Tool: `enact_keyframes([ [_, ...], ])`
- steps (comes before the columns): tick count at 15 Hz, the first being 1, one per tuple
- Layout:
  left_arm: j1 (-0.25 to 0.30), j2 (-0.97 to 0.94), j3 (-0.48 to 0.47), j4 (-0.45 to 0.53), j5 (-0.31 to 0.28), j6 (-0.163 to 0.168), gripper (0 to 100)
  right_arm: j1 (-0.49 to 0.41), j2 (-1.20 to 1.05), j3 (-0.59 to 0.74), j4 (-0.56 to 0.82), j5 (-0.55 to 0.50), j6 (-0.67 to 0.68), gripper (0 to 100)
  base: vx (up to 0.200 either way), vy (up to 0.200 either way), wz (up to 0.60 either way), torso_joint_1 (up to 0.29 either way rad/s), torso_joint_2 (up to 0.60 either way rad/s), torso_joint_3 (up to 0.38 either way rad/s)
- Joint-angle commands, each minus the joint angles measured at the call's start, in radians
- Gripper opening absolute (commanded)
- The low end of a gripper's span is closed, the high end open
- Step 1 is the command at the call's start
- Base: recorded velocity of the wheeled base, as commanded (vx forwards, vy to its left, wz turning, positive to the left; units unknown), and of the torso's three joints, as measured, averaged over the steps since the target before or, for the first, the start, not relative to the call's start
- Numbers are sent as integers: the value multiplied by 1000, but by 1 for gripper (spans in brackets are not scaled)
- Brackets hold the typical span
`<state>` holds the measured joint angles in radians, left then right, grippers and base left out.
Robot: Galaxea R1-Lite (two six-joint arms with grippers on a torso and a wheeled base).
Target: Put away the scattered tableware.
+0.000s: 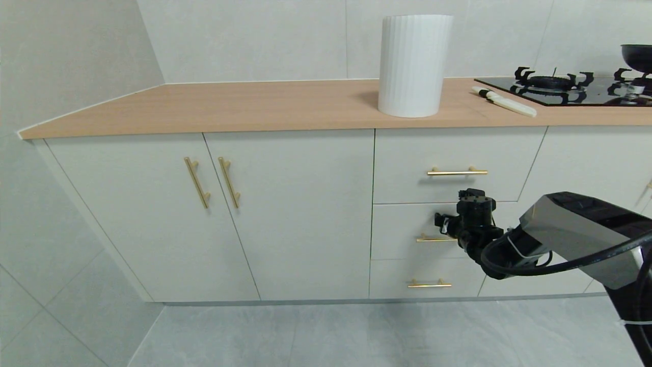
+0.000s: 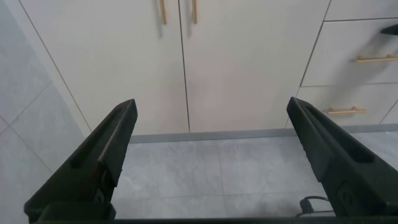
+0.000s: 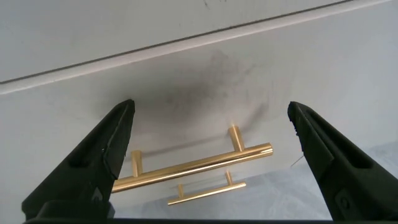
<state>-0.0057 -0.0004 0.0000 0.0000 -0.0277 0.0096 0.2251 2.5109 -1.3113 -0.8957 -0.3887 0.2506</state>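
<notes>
Wood-patterned laminate covers the light brown counter (image 1: pixel 229 104), and on it lies the only tableware we can find: a white knife-shaped utensil (image 1: pixel 504 102). It lies flat near the counter's front edge, toward the right end, just beside the front corner of the black glass gas hob (image 1: pixel 560 94). A tall white ribbed cylinder container (image 1: pixel 413 66) stands upright near the same front edge, close to the utensil but apart from it.

Below the counter, the right gripper (image 1: pixel 452 224) hangs just in front of the pale grey middle drawer (image 1: pixel 402 229). Its two black fingers are spread wide and nothing is between them. The brass-coloured bar handle (image 3: pixel 199 163) of this drawer is near the fingers but not yet inside their gap. The left gripper (image 2: pixel 209 106) is also spread and empty; it is low and faces the lower part of the double-door cabinet (image 2: pixel 249 62).

We judge that the step in hand is opening the drawer, where the utensil should probably go. The utensil itself is untouched.

The next move calls for care. The fingers seem to open along the bar's length, not across it, so the wrist must turn, or one finger must hook behind the bar. After that, the right gripper has to hold the handle firmly and pull straight out from the drawer face.
</notes>
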Motion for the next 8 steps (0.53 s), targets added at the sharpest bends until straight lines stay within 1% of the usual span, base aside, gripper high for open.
enact_keyframes([
  [1, 0, 0, -2, 0, 0, 1, 100, 0, -55, 49, 1, -6, -2, 100, 0, 0, 0, 0, 0, 0],
  [4, 0, 0, 0, 0, 0, 0, 100, 8, -216, 242, 0, -6, -4, 100, 0, 0, 0, 0, 0, 0],
  [6, 0, 0, -2, 0, 0, 1, 100, 10, -406, 426, -5, -7, -4, 100, 0, 0, 0, 0, 0, 0],
  [7, 0, 0, 0, 0, 0, 1, 100, 10, -477, 478, -5, -12, -8, 100, 0, 0, 0, 0, 0, 0],
  [8, 0, 0, -2, 0, 0, 1, 100, 13, -627, 566, -5, -32, -10, 100, 0, 0, 0, 0, 0, 0],
])
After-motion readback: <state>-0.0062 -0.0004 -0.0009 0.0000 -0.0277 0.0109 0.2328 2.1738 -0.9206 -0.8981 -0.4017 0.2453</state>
